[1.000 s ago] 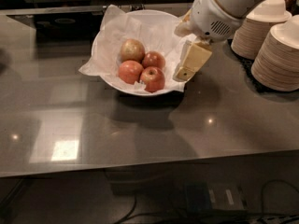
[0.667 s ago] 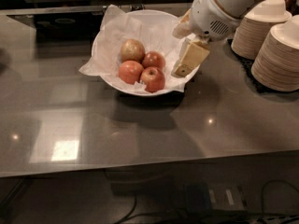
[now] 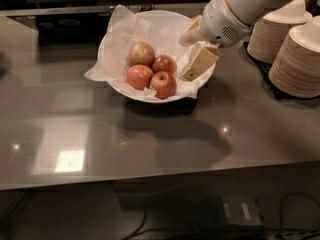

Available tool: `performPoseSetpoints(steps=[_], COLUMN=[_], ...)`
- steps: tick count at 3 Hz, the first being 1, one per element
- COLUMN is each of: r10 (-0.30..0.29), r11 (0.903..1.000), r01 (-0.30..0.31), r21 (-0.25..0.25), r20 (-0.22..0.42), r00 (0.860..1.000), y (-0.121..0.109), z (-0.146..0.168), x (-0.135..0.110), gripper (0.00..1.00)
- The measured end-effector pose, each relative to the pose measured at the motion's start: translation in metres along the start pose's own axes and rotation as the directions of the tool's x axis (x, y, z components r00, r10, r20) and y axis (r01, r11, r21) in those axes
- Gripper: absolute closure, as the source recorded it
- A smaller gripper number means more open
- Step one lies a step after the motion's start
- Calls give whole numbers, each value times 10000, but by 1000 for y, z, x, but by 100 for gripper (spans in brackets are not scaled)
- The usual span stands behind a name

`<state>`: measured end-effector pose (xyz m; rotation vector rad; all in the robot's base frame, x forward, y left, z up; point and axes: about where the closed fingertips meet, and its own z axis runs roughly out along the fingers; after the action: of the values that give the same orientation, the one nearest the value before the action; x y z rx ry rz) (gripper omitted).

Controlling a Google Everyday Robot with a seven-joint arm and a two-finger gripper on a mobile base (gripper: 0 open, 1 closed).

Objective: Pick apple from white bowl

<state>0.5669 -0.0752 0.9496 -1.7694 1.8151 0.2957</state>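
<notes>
Gleaming under dim light, the smooth grey counter (image 3: 150, 149) carries the wide, round white bowl (image 3: 145, 98) lined with crinkled paper, where the glossy red apple (image 3: 163, 84) sits at 5 o'clock among its paler neighbours (image 3: 141, 53), while the gripper (image 3: 186, 58) hovers at the bowl's 3 o'clock, fingers spread apart.

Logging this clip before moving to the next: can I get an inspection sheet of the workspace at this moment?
Surface: glossy grey counter, light reflections.
Job's things: deep-red apple in paper-lined white bowl, three other apples beside it.
Clutter: two stacks of beige paper bowls, right.
Grippers: gripper open over the bowl's right side, holding nothing.
Cables: dark cables below the counter edge.
Surroundings: dark cabinet fronts behind the counter.
</notes>
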Motion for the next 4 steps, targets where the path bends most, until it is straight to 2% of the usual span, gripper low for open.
performPoseSetpoints(steps=[1, 3, 4], r10=[67, -20, -71], r11=[9984, 9866, 9814], r01=[-51, 70, 116], r21=[-557, -1631, -1917], r20=[270, 310, 241], r00=[9996, 9995, 9997], y=[-2, -5, -5], z=[20, 60, 71], x=[2, 0, -1], gripper=[36, 38, 38])
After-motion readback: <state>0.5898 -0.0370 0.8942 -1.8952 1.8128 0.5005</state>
